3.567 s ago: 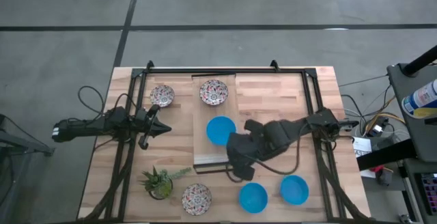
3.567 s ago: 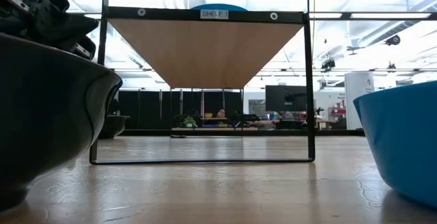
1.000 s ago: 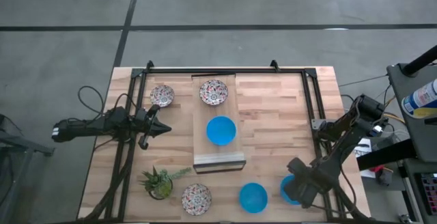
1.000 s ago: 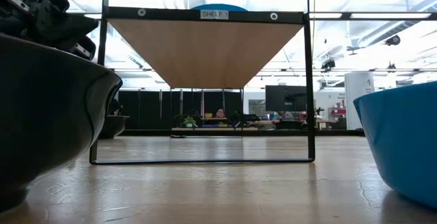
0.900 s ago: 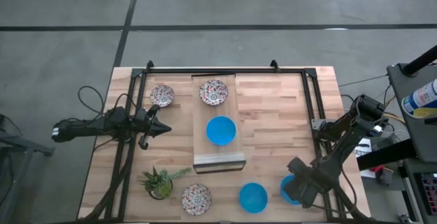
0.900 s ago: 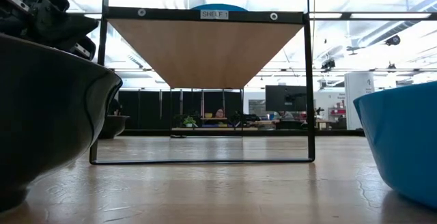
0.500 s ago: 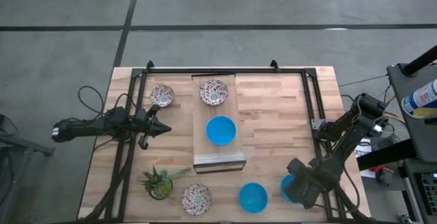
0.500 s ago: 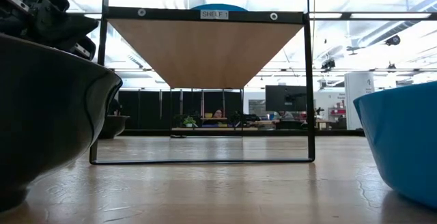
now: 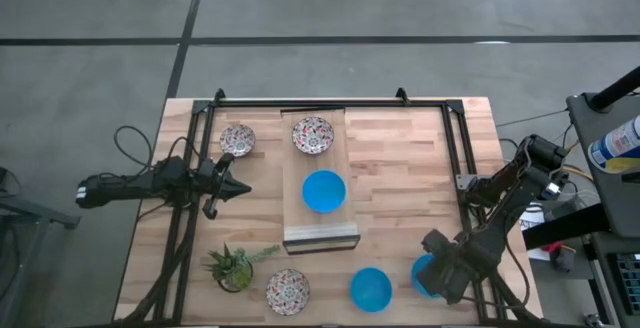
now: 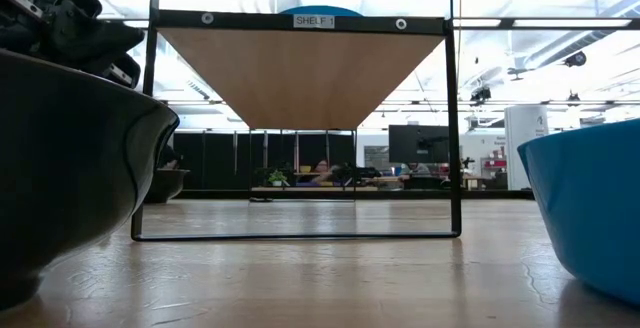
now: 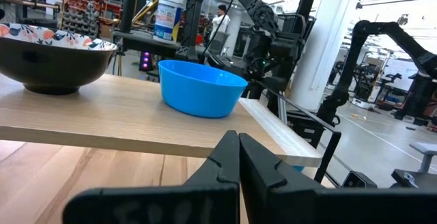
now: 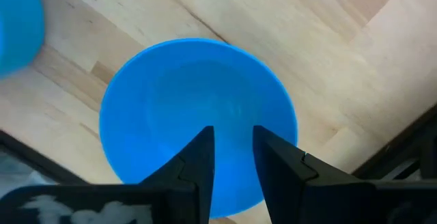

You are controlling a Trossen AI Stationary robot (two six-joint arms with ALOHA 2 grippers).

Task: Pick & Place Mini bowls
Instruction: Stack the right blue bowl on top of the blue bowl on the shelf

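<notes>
The right claw [image 12: 231, 157] hangs directly over a blue mini bowl [image 12: 198, 118] near the surface [image 9: 400, 158] corner, fingers slightly parted, holding nothing. Best to lower straight, straddling the rim before closing. The left claw [image 11: 237, 157] waits, pinched together and empty.

Overhead, table-level, two wrist views

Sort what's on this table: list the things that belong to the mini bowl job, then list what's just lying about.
Job:
blue bowl on the shelf board
blue bowl under the right gripper
blue bowl at the near edge
patterned bowl by the plant
two patterned bowls at the far side
right gripper, open

Lying about:
potted plant
left gripper, shut, idle
</notes>
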